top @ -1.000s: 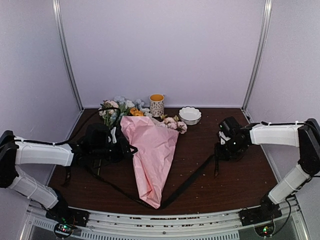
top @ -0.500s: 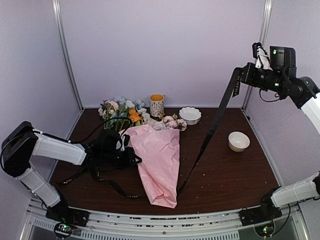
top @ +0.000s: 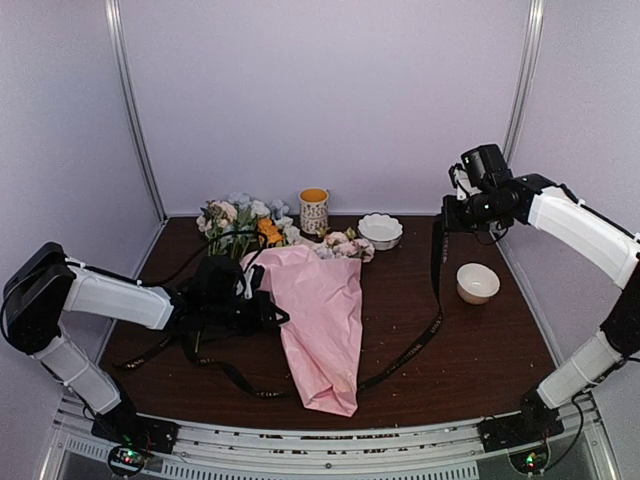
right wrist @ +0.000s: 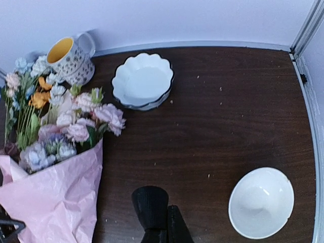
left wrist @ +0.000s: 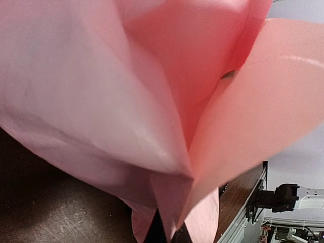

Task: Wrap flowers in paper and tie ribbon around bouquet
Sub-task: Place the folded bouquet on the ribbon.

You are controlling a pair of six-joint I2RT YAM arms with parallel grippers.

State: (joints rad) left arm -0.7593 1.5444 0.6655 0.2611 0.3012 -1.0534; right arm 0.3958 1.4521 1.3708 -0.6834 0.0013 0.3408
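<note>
R claw (top: 452, 207) high, ribbon (top: 437, 262) hanging below, L claw (top: 266, 306) pinching bouquet (top: 322, 310)

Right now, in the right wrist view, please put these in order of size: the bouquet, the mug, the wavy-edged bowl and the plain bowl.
1. bouquet, clearly largest, though partly cut off by the frame.
2. wavy-edged bowl and plain bowl: they look about alike, so not ranked.
3. mug, smallest.

Dark wooden table (top: 480, 340), surface dotted with pale specks (right wrist: 208, 176). Centre: bouquet (top: 322, 310) lying flat, narrow end near, blooms far. Far left: loose flowers (top: 232, 222). Far centre: patterned mug (top: 314, 210), scalloped white bowl (top: 380, 230) to its right. Right: plain white bowl (top: 478, 282). Black ribbon (top: 400, 358) trails along the near side.
</note>
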